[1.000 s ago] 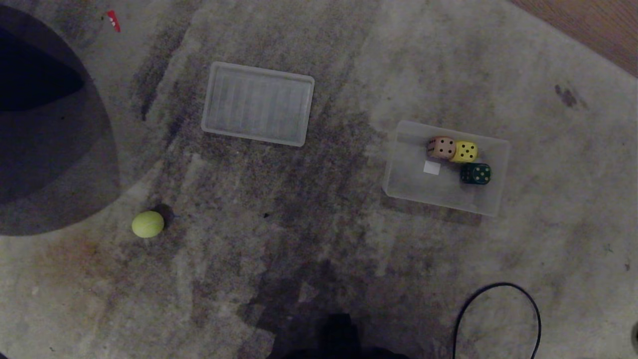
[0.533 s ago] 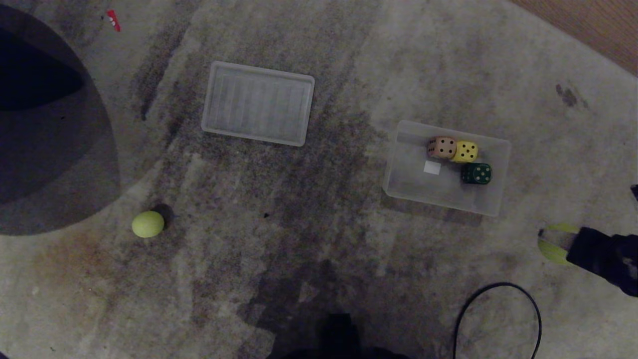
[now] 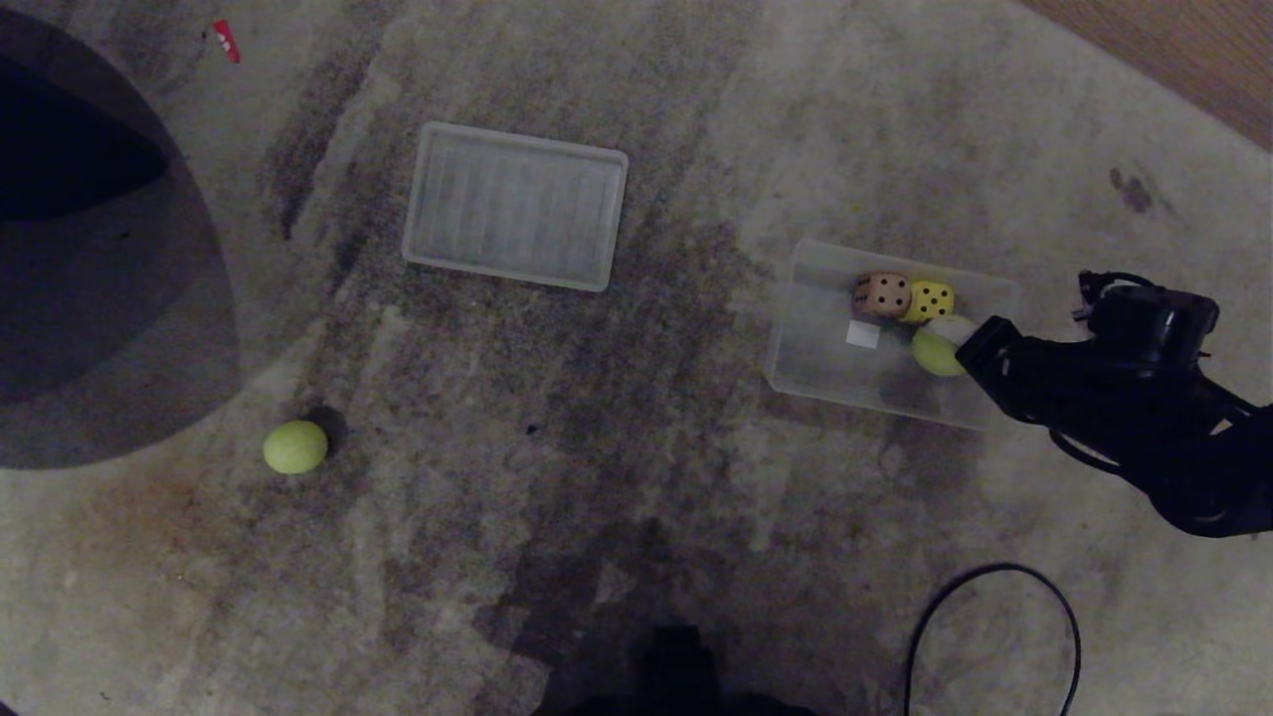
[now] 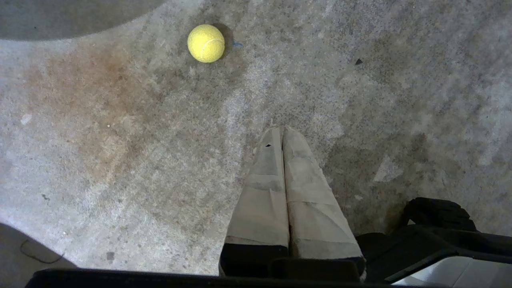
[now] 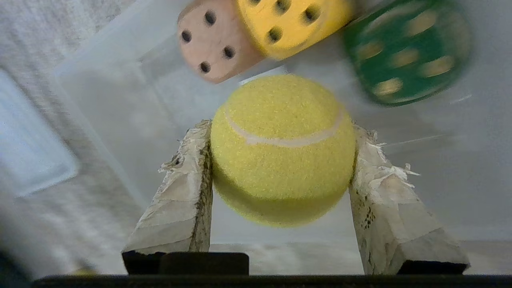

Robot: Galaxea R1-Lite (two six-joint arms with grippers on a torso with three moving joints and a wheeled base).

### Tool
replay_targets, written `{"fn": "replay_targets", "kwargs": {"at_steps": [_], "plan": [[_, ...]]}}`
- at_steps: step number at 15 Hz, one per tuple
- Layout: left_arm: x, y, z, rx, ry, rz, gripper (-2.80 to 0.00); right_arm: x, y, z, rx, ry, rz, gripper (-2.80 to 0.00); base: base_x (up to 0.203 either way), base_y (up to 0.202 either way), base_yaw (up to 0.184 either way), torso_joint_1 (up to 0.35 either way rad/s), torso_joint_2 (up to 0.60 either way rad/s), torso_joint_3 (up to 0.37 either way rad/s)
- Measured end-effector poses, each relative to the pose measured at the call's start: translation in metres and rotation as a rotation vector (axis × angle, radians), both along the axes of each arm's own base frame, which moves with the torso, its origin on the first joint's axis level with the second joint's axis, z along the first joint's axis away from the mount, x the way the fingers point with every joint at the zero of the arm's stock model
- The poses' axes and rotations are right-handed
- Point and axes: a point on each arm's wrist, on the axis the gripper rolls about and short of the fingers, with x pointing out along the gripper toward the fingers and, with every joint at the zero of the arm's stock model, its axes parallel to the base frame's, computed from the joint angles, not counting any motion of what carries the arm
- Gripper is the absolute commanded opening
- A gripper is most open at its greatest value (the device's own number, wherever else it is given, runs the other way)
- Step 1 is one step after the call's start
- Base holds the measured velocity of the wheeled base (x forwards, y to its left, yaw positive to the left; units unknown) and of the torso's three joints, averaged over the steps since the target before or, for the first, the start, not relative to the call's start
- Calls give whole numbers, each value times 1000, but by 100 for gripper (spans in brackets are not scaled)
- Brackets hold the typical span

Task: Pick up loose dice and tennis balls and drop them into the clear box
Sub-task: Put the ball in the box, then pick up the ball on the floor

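My right end effector (image 5: 282, 160) pinches a fuzzy yellow-green tennis ball (image 5: 282, 150) across its widest middle, above the clear plastic box (image 3: 811, 343) at three o'clock. It looks light, springy and grippy. The second ball (image 3: 294, 447) lies at nine o'clock; my left end effector (image 4: 282, 138) is closed, empty.

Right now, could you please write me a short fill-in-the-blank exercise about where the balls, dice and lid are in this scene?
1. The right gripper holds a tennis ball over the clear box, its jaws shut on the ____.
2. The number of dice lying inside the box is ____.
3. The loose tennis ball lies on the ____.
4. The lid lies flat on the carpet, ____ the box.

Missing words: ball; three; carpet; apart from
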Motion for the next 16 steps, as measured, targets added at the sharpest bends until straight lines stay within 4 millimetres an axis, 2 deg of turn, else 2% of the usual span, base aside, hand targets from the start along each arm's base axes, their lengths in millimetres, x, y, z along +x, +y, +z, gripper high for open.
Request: {"fn": "replay_targets", "kwargs": {"at_steps": [1, 5, 10, 13, 16], "plan": [[0, 0, 0, 0, 0, 0, -280, 4, 3, -3, 29, 9, 17, 0, 0, 0, 0, 0, 0, 0], [0, 0, 0, 0, 0, 0, -280, 8, 8, -12, 13, 16, 53, 0, 0, 0, 0, 0, 0, 0], [0, 0, 0, 0, 0, 0, -280, -5, 3, -26, -114, 60, 52, 0, 0, 0, 0, 0, 0, 0], [0, 0, 0, 0, 0, 0, -280, -11, -5, -24, -113, 63, 26, 0, 0, 0, 0, 0, 0, 0], [0, 0, 0, -1, 0, 0, -280, -30, -9, -16, -113, 60, 21, 0, 0, 0, 0, 0, 0, 0]]}}
